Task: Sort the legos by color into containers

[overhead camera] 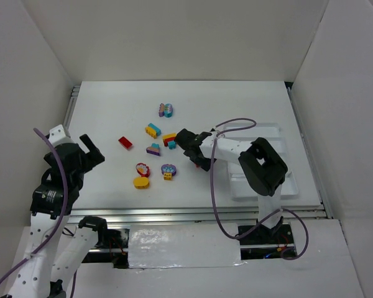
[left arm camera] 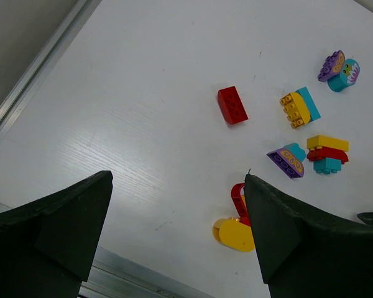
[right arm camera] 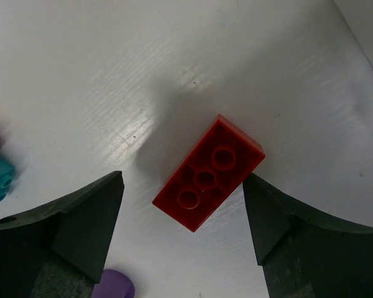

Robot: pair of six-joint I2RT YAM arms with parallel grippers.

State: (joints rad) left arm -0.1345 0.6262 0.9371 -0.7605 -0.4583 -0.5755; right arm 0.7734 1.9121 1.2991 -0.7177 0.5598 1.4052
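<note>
Left edge first: beside the grey metal rail (left arm camera: pixel 37 68) that borders the white tabletop (overhead camera: pixel 236 102), my left gripper (left arm camera: pixel 178 180) hangs above the surface, its black fingers spread wide with nothing between them. Bare tabletop runs from the rail to a loose red rectangular plastic brick (left arm camera: pixel 232 105), which lies flat and alone.

To its right, the other legos are scattered mid-table, each apart from the next:
- a yellow-and-teal brick pair (left arm camera: pixel 300 107)
- a purple-and-teal rounded cluster (left arm camera: pixel 339 69), farthest from the arms
- a purple wedge joined to a teal block (left arm camera: pixel 287 160)
- a yellow, red and teal stack (left arm camera: pixel 327 153)
- a purple-and-yellow cluster (overhead camera: pixel 168 171)
- on the near side, a red curved piece (left arm camera: pixel 237 200) just beside a yellow rounded brick (left arm camera: pixel 231 234)

Open tabletop stretches behind them to the back wall.

Further right, my right gripper (right arm camera: pixel 182 179) is down at the tabletop, its fingers parted either side of a second red rectangular brick (right arm camera: pixel 208 174). That brick lies upside down, askew to the fingers, with three round sockets showing. There is a clear gap on its left. On the right its edge sits just beside the finger, and I cannot tell if they touch.

At far right, the white plastic tray with long compartments (overhead camera: pixel 280 133) lies close to the tabletop's right edge, much of it covered by the right arm.
</note>
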